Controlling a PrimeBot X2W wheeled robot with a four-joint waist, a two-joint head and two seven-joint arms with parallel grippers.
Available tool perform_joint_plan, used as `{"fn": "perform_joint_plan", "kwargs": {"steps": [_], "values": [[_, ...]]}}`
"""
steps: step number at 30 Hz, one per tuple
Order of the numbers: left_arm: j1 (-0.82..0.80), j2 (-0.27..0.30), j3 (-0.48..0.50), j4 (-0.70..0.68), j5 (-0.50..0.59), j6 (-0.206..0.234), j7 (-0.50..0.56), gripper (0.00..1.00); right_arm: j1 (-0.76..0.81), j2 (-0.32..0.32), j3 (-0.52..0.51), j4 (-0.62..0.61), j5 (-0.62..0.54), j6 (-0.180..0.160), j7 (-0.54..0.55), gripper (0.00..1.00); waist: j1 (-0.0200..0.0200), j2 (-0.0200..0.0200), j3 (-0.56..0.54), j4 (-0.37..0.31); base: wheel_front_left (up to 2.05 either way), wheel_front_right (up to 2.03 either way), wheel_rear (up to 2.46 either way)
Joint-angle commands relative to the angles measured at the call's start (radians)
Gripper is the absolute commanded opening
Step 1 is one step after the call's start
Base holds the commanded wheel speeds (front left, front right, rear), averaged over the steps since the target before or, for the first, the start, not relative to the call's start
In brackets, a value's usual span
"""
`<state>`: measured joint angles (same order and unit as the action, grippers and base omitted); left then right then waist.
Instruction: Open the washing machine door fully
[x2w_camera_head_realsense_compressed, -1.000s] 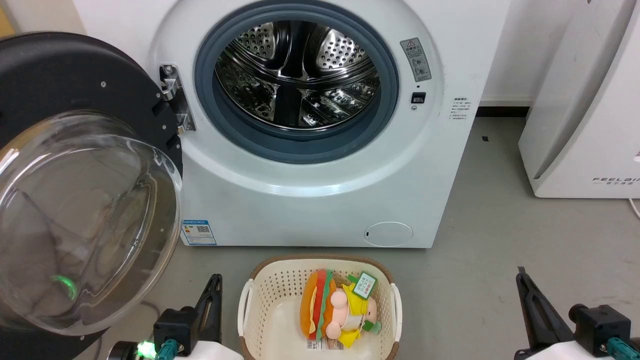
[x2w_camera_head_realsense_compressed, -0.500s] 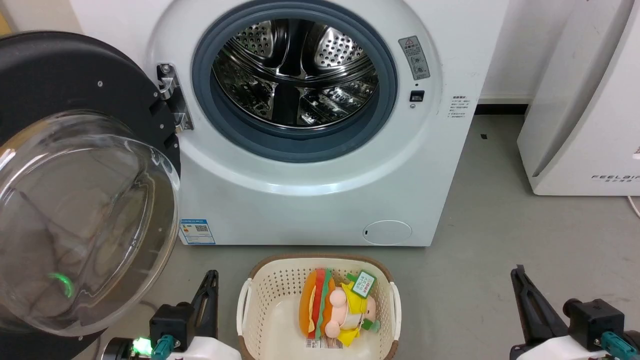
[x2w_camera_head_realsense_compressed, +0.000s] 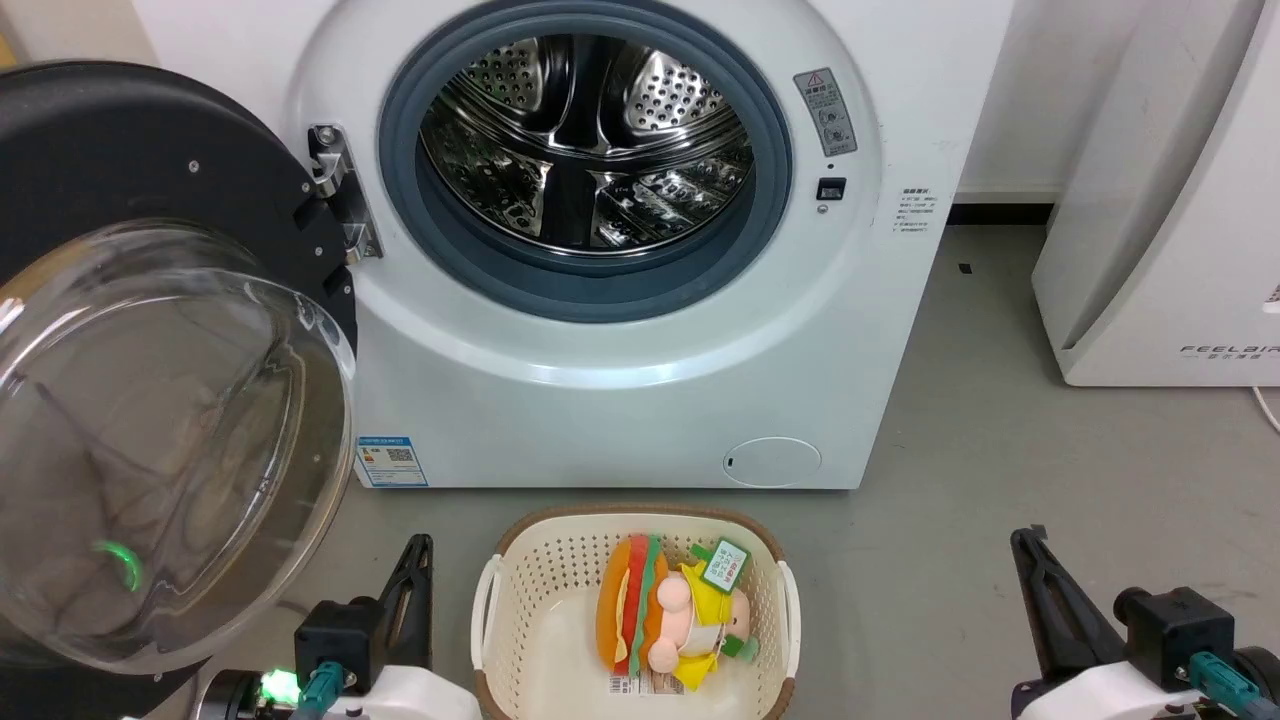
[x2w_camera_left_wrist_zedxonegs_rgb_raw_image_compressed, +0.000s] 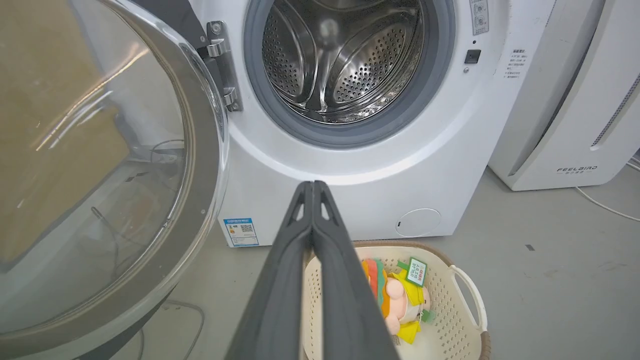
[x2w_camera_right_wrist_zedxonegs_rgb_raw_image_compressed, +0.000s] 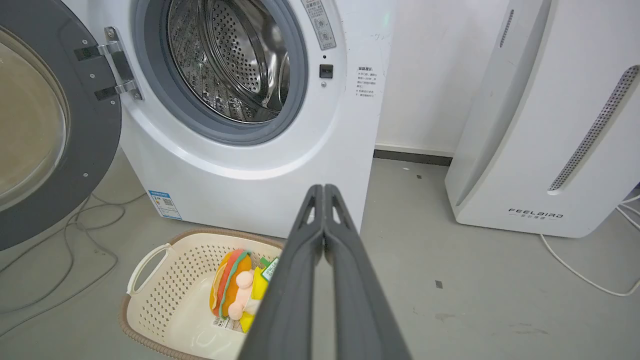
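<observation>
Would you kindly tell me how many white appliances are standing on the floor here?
2. The washing machine stands at centre, behind the basket; the second white appliance stands on the floor to its right. Others may lie outside the frames.

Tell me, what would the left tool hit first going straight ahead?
Probably the washing machine, on its white front below the drum opening. The left tool points there; the washing machine door stands off to its side.

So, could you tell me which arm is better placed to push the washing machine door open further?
Left, probably: the shut left tool sits beside the washing machine door; the right tool lies beyond the laundry basket.
</observation>
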<state>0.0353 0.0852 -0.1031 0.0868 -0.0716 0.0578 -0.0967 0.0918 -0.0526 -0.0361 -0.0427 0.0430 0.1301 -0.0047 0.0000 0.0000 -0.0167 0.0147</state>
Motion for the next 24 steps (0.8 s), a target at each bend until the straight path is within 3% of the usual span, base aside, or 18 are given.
{"fn": "perform_joint_plan", "kwargs": {"steps": [1, 24], "values": [[-0.02, 0.0, 0.008, -0.009, 0.006, -0.006, 0.004, 0.0, -0.019, 0.001, 0.003, 0.003, -0.004, 0.0, 0.001, 0.0, 0.0, 0.0, 0.0, 0.0, 0.0, 0.0, 0.0], [-0.027, -0.016, 0.051, -0.044, 0.036, -0.029, 0.046, 0.0, -0.052, 0.002, 0.018, 0.021, -0.022, 0.0, 0.002, 0.0, 0.0, 0.0, 0.008, -0.007, 0.0, 0.0, 0.0]]}}
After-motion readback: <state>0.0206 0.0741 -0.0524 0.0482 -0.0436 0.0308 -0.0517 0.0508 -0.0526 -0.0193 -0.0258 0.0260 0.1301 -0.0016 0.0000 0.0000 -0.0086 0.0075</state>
